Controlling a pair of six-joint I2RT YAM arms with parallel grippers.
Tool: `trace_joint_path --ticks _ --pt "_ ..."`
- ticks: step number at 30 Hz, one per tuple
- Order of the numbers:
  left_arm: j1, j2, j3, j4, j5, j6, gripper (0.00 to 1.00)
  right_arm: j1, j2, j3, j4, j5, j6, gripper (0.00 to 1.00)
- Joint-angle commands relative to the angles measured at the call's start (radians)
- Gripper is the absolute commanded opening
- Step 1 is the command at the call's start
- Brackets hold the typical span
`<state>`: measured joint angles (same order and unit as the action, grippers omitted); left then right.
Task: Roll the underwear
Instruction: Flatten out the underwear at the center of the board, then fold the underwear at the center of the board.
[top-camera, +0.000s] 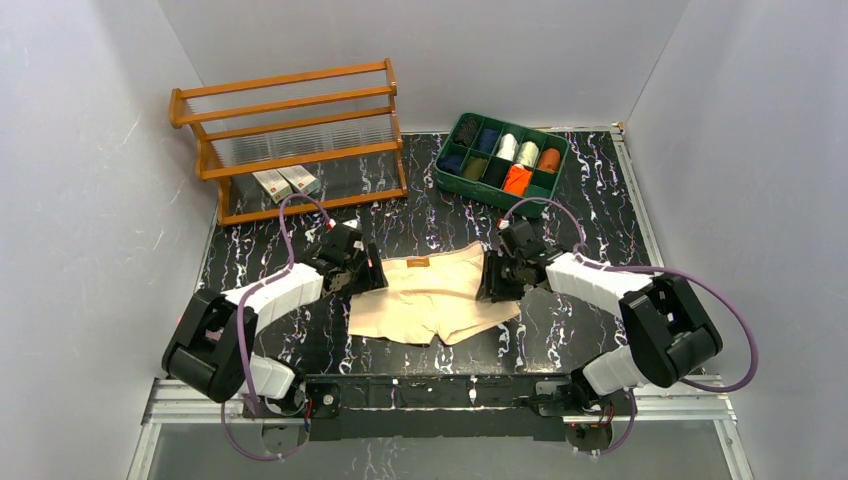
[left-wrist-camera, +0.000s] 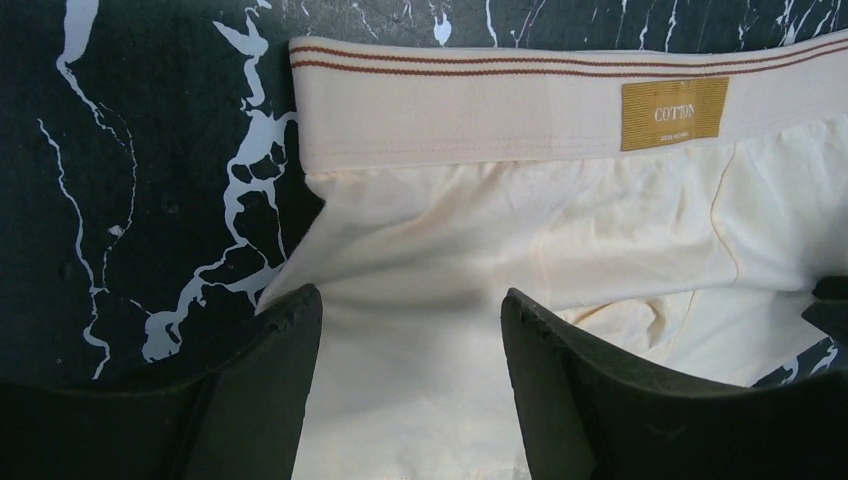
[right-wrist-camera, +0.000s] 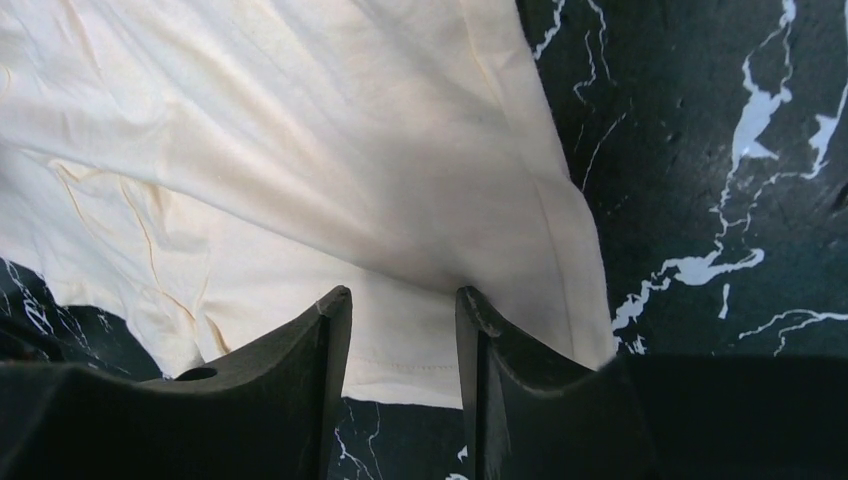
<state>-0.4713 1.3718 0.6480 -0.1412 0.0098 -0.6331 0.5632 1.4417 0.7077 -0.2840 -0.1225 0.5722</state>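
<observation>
Many underwear: orange and other underwear sits in the green tray; beige underwear lies flat mid-table, waistband striped, label gold. Left gripper and right gripper hang released over it.

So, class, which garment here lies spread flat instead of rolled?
The beige underwear on the table; all the others sit rolled up in the green tray.
</observation>
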Motion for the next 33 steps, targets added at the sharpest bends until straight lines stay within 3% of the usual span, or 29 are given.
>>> trace_joint_path --ticks 1,5,8,15,23,33 --pt "0.002 -0.025 0.006 -0.055 0.026 0.053 0.64 -0.002 -0.045 0.018 -0.089 -0.009 -0.004 0.54" --pt "0.002 -0.139 0.007 -0.119 0.056 0.033 0.66 -0.002 -0.061 0.154 -0.102 -0.029 -0.028 0.63" --pt "0.002 -0.25 -0.016 -0.189 0.016 -0.015 0.67 -0.001 -0.036 0.243 -0.072 -0.083 -0.032 0.64" --pt "0.003 -0.436 -0.114 -0.339 -0.099 -0.182 0.67 0.06 0.176 0.418 0.031 -0.231 0.029 0.49" --pt "0.002 -0.575 -0.236 -0.333 -0.085 -0.304 0.59 0.264 0.47 0.732 -0.008 -0.148 0.02 0.42" --pt "-0.008 -0.59 -0.343 -0.305 -0.088 -0.383 0.5 0.39 0.771 1.116 -0.169 0.069 -0.028 0.45"
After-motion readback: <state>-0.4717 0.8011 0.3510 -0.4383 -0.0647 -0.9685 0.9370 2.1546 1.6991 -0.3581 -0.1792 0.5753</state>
